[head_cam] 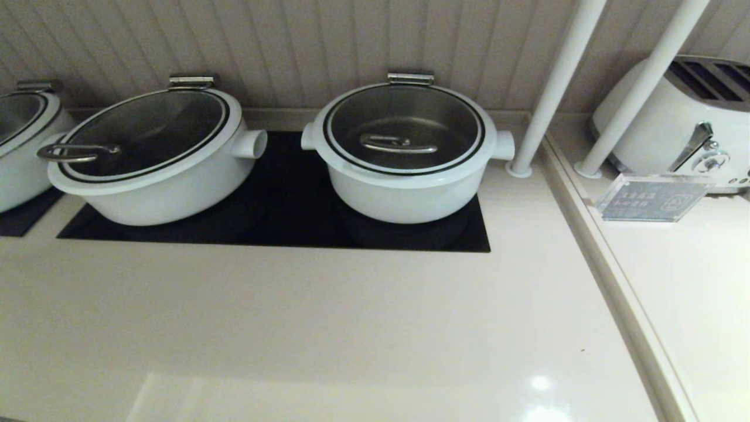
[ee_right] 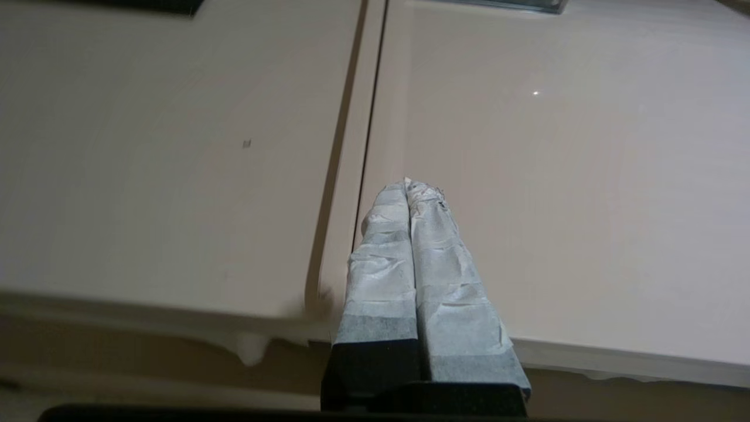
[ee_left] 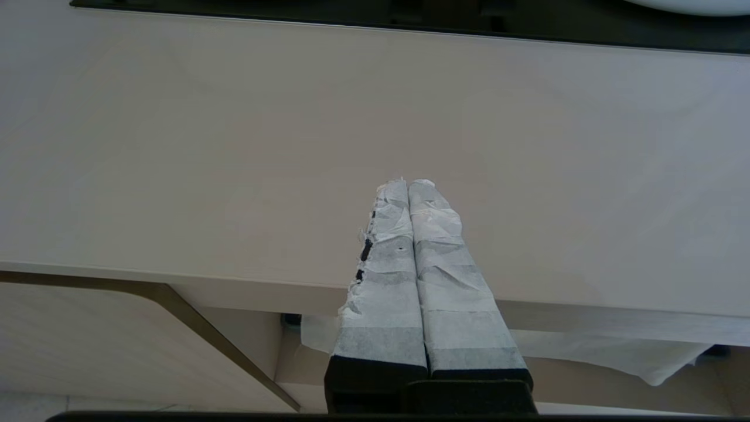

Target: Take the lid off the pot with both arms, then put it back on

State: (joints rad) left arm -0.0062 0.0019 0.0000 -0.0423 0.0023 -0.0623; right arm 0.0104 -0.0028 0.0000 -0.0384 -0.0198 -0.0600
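Observation:
The deep white pot [head_cam: 404, 190] stands on the black cooktop [head_cam: 293, 228] at centre right, with stubby side handles. Its clear glass lid [head_cam: 404, 126] with white rim, black ring and steel loop handle [head_cam: 397, 143] lies closed on it, hinge at the back. Neither arm shows in the head view. My left gripper [ee_left: 408, 183] is shut and empty, hovering over the bare counter near its front edge. My right gripper [ee_right: 408, 181] is shut and empty, over the counter seam near the front edge.
A wider, shallower white pot [head_cam: 152, 158] with darker lid stands left of the task pot; part of another pot [head_cam: 20, 140] is at far left. Two white poles [head_cam: 556, 88], a white toaster [head_cam: 691, 117] and an acrylic sign [head_cam: 653, 199] are at right.

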